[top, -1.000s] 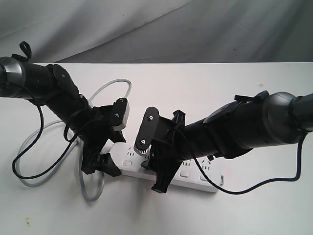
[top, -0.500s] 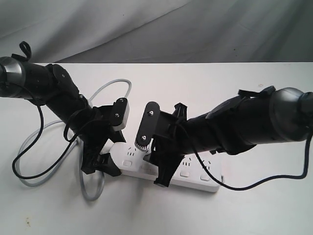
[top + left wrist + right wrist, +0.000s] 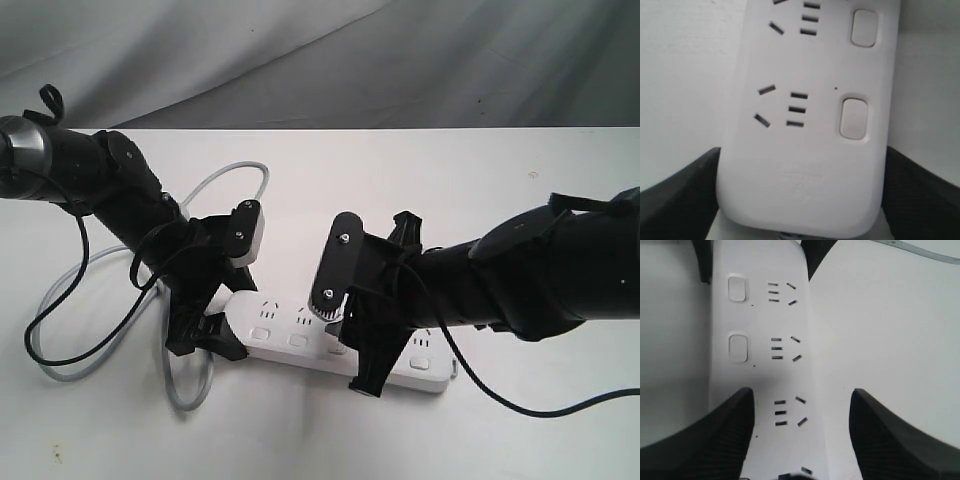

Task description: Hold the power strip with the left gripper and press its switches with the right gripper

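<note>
The white power strip (image 3: 300,325) lies on the table. Its left end (image 3: 800,190) sits clamped between the black fingers (image 3: 680,187) of my left gripper (image 3: 213,325), which is shut on it. Two switches (image 3: 854,117) show beyond that end. My right gripper (image 3: 355,352) hangs over the middle of the strip (image 3: 765,370), fingers wide apart and holding nothing. One finger (image 3: 710,437) lies over the strip's button side and covers the spot after two visible switches (image 3: 738,347). The other finger (image 3: 900,440) is over bare table. Whether it touches a button is hidden.
The grey cord (image 3: 190,392) loops left of the strip and back toward the table's far side (image 3: 240,168). A thin black arm cable (image 3: 60,290) loops at the left and another trails at the right (image 3: 540,405). Grey cloth (image 3: 320,60) hangs behind the white table (image 3: 500,180).
My right gripper has slid to the right along the strip, from near its left sockets to its middle. The left gripper and the strip have stayed put.
</note>
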You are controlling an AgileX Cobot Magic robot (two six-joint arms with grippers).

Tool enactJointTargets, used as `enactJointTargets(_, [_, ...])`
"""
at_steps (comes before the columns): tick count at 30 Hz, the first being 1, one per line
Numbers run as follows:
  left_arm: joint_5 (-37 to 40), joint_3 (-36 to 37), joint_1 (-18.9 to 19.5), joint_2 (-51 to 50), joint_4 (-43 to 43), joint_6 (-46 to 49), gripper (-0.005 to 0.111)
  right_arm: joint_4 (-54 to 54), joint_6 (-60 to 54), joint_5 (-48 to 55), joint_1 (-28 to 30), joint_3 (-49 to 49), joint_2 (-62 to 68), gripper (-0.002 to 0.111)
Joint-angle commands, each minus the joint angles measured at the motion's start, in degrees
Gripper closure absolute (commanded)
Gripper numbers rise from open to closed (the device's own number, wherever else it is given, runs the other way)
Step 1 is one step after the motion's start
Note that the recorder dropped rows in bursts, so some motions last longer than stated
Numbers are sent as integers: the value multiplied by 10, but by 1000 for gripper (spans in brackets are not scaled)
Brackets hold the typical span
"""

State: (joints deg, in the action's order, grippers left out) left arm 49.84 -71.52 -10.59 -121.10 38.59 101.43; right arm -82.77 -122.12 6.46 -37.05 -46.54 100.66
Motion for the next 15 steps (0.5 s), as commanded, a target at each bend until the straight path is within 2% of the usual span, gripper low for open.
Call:
enactJointTargets(1, [12,-1,-3,-3,-2,-3,56,-3,-6,4,5,-22,28,55])
enactJointTargets(15, [12,-1,-3,-3,-2,-3,56,-3,-5,4,5,-12,29,55])
